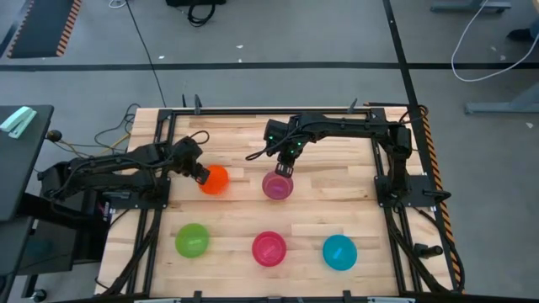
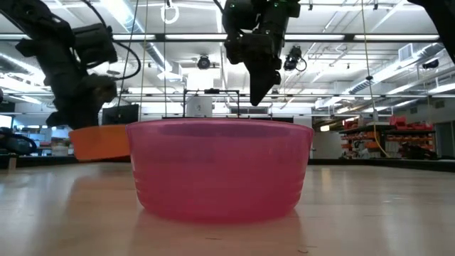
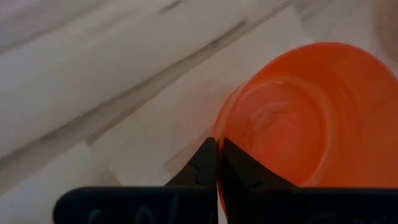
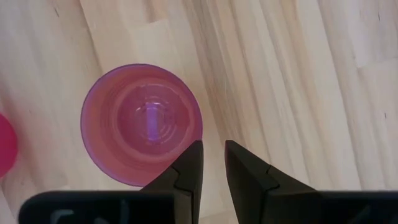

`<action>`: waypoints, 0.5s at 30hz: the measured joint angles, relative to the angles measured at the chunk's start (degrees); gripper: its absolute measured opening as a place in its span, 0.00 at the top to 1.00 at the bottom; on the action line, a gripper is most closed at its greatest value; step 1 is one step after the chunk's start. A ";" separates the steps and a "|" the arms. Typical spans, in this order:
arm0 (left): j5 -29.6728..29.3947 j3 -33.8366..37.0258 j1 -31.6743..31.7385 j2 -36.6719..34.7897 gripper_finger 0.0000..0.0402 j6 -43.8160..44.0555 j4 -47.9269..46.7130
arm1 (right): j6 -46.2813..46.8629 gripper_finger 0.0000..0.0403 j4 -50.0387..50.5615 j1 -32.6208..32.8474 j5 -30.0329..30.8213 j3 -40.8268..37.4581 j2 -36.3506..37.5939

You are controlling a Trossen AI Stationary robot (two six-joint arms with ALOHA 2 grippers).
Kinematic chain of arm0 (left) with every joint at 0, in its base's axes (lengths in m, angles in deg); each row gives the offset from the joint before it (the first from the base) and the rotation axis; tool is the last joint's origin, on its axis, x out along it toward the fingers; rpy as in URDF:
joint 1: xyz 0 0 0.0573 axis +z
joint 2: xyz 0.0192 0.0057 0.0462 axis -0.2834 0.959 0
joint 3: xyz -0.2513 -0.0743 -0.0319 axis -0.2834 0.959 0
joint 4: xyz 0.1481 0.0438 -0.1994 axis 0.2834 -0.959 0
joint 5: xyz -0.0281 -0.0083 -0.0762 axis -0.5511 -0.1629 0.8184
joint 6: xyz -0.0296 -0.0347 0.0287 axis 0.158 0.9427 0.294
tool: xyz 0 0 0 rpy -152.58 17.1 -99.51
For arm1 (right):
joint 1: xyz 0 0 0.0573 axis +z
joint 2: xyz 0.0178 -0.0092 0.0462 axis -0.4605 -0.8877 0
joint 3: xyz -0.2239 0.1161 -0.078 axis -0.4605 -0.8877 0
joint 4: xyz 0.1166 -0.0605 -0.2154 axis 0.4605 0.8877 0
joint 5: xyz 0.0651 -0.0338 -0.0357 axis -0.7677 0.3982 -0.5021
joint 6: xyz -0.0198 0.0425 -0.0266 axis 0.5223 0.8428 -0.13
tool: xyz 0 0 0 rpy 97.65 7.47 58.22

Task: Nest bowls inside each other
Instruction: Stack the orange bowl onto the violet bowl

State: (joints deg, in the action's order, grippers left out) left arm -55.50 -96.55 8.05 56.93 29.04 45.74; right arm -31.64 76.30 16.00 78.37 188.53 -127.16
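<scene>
Five bowls show in the high view. The orange bowl (image 1: 216, 179) and the purple bowl (image 1: 278, 185) sit mid-table. The green bowl (image 1: 192, 241), magenta-pink bowl (image 1: 269, 249) and blue bowl (image 1: 339, 252) stand upright in a row near the near edge. No yellow bowl shows. My left gripper (image 1: 200, 174) is shut on the orange bowl. My right gripper (image 4: 213, 144) hangs a little open above the purple bowl's (image 4: 142, 124) rim on its far side, pointing down and touching nothing. In the low view the magenta-pink bowl (image 2: 220, 171) hides the purple one. My left gripper pinches the orange bowl's rim (image 3: 219, 127) on the side toward the table's left, one finger (image 3: 245, 171) inside the bowl and the other outside. It comes in slanting down from the left. The bowl's mouth faces up. Whether its base rests on the table, I cannot tell.
The table is a wooden slab (image 1: 337, 202) inside a black metal frame (image 1: 396, 181), with each arm's base at a side edge. Bare wood lies between the two rows of bowls and to the right of the purple bowl. Cables trail off the left side.
</scene>
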 joint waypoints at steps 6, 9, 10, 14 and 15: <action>0.05 -6.00 0.00 0.08 0.98 -2.96 0.25 | 0.03 0.81 1.32 0.00 -0.02 -0.01 0.00; 0.06 -9.84 -0.04 1.16 0.98 -3.84 -0.01 | 0.89 0.81 2.19 0.08 -0.02 -0.04 0.00; 0.05 -11.29 -0.21 1.72 0.98 -3.87 -0.14 | 0.95 0.81 2.65 0.21 -0.02 -0.04 0.00; 0.00 -17.37 -1.93 5.82 0.98 -5.64 -0.88 | 1.05 0.81 4.80 1.47 1.19 -0.23 0.00; 0.04 -19.27 -2.45 7.40 0.98 -6.27 -1.73 | 1.04 0.81 5.11 1.88 1.92 -0.49 0.00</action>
State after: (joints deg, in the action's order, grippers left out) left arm -55.46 -115.82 5.60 64.33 22.77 44.01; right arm -30.61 81.41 17.88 80.29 188.04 -127.16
